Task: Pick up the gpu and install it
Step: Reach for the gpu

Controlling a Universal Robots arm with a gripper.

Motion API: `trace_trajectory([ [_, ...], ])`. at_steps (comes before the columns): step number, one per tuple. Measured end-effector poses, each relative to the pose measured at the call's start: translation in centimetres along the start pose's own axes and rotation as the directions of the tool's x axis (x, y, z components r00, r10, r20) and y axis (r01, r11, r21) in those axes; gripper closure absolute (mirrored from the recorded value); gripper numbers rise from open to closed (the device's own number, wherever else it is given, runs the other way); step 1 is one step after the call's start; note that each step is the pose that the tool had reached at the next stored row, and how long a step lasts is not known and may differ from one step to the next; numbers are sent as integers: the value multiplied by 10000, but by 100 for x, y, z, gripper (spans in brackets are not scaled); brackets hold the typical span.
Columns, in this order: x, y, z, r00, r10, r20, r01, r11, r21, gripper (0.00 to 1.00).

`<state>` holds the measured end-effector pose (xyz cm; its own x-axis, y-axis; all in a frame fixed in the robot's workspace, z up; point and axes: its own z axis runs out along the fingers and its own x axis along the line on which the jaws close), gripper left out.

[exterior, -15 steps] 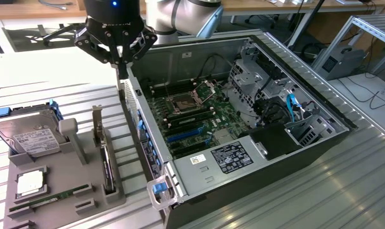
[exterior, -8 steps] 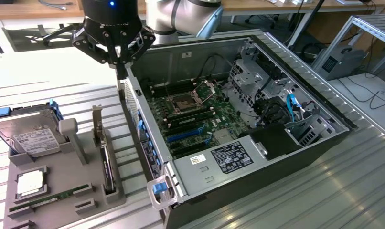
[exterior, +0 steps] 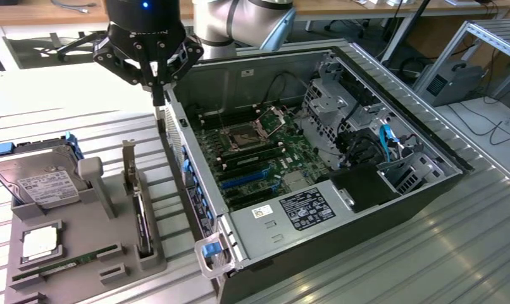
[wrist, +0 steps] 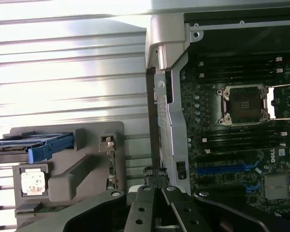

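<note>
The gripper sits closest, its black fingers pressed tip to tip with nothing clasped. It hangs over the side wall of the open computer case, on the side facing the grey holder. The gpu stands on edge in a slot of that holder, with its silver bracket end toward the gripper and well apart from the fingertips. The same holder carries a hard drive and a green RAM stick. Inside the case the motherboard lies exposed.

exterior: high oblique | wrist: close, probably downward | shared: motherboard
</note>
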<state>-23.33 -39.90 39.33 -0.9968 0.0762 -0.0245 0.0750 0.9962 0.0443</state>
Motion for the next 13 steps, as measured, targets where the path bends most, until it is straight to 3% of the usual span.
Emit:
trace_trajectory([
  [13, 46, -3, -2, 10000, 0, 0, 0, 10000, 0, 89],
])
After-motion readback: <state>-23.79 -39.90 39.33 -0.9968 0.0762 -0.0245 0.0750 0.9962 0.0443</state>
